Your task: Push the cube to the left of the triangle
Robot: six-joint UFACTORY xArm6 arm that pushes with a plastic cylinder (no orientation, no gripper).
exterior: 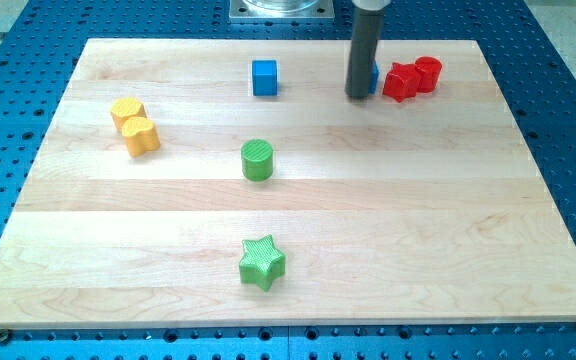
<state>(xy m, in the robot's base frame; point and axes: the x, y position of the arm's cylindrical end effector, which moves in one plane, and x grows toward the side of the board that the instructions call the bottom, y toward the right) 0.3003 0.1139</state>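
Rod work starts from our tip (358,96), which rests on the desk (448,230) near the view's top, right of centre. We carry no pincer, only this straight rod, so nothing opens or closes and nothing is held. A sliver of a blue block (373,75) shows just behind the rod on its right edge. It seems to touch the rod, but its shape is hidden; we judge it may be the triangle. Just beyond it, to the view's right, sit two red blocks (412,78), touching each other.

The blue cube (264,77) stands well apart to the view's left of our tip, in the same top band of the desk. We judge that the approach step is in hand: the cube is untouched. The next move calls for getting round to the cube's far left side, then pushing it rightward until it sits close beside the hidden block.

Farther out are a green cylinder (257,159), a green star (262,263) and two yellow blocks (134,124).
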